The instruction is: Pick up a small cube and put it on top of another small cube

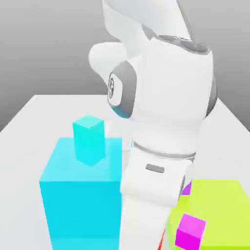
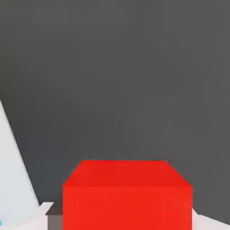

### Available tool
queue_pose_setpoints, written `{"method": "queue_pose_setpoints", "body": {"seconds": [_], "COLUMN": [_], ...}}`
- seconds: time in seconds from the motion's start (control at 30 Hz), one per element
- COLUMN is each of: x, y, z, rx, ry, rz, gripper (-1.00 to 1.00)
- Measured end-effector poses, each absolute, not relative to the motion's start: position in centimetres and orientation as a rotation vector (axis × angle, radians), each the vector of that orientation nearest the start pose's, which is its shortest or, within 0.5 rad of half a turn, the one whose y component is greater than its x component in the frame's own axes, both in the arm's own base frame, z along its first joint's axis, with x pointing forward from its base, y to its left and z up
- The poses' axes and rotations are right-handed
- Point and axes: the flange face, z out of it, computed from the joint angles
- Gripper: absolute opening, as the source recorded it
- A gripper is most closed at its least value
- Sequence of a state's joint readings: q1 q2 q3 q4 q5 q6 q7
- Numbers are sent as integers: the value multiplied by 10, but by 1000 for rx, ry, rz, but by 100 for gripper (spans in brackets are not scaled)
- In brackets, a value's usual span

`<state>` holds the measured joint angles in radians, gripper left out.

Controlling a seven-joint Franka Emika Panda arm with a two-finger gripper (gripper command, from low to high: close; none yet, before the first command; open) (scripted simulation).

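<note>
The gripper (image 2: 127,222) is clamped on the red cube (image 2: 127,197), between five and six o'clock in the exterior view. Probably light and stiff; best held by opposite faces.

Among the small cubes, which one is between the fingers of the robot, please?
The red cube: the hand view shows it gripped, while the small magenta cube stands apart near the large yellow-green block.

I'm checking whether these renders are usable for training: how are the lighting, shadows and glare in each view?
Exterior view: even, bright light; the white arm has pale, low-contrast surfaces, and the large cyan block shows a slightly lighter top. Hand view: the red cube is flatly lit, without visible glare, against a dark grey expanse.
</note>
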<state>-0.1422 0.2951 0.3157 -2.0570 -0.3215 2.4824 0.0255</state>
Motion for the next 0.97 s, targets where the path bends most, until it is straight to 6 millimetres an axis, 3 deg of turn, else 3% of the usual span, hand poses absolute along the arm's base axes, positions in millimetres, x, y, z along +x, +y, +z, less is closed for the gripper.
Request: {"method": "queue_pose_setpoints", "body": {"seconds": [0.27,0.3,0.43,0.63,0.7,0.83,0.87,0.97], "x": [540,533,526,522,521,522,521,521], "y": [233,242,225,177,152,139,138,138], "z": [333,334,327,317,314,259,251,251], "rx": [-3092,-3085,-3079,-2986,-2928,-2895,-2894,-2894], "ry": [-142,-74,293,892,1107,1213,1216,1216], "rz": [-178,-161,-99,-24,-5,1,1,1], "gripper": [-100,-100,-100,-100,-100,-100,100,100]}}
